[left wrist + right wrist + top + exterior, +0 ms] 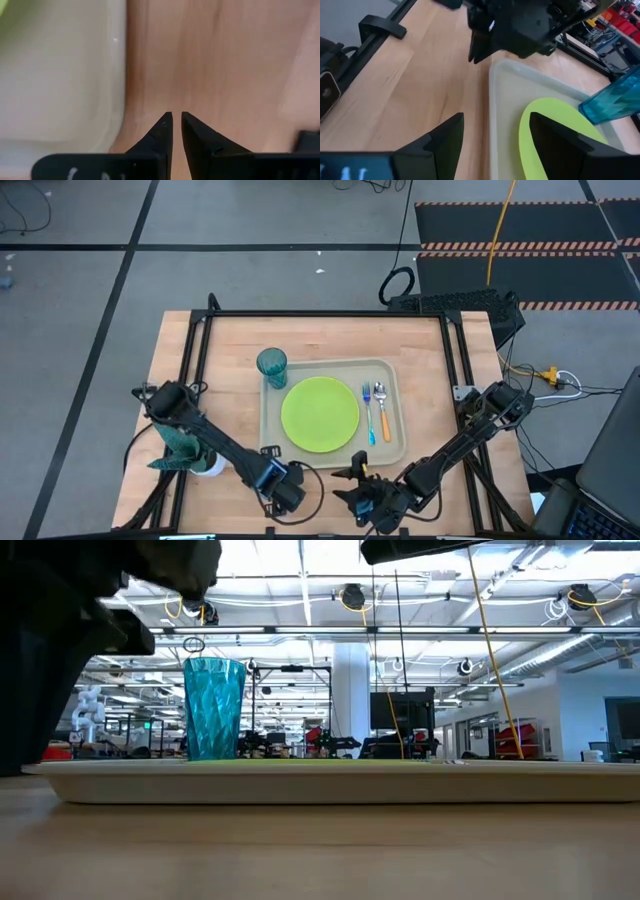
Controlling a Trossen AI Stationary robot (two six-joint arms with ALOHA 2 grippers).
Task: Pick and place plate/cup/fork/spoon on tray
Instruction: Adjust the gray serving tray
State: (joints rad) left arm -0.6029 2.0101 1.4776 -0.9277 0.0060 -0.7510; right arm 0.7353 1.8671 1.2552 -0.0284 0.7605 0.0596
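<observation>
The beige tray (392, 442) lies mid-table. On it the lime-green plate (320, 413) lies flat, and the teal cup (271, 366) stands upright at the far left corner. The blue-handled fork (368, 418) and the orange-handled spoon (384, 418) lie side by side to the right of the plate. My left gripper (268, 452) is shut and empty over bare wood by the tray's near left corner; the left wrist view (176, 114) shows the tray's rim (112, 75) beside it. My right gripper (353, 470) is open and empty at the tray's near edge. In its wrist view (496, 117) the rim (492, 80) and the plate (545, 120) lie ahead.
A teal leafy plant in a white pot (188, 452) stands at the table's near left, beside my left arm. Black frame rails (195, 350) run along the table's left, far and right sides. Bare wood (220, 380) lies to the left of the tray.
</observation>
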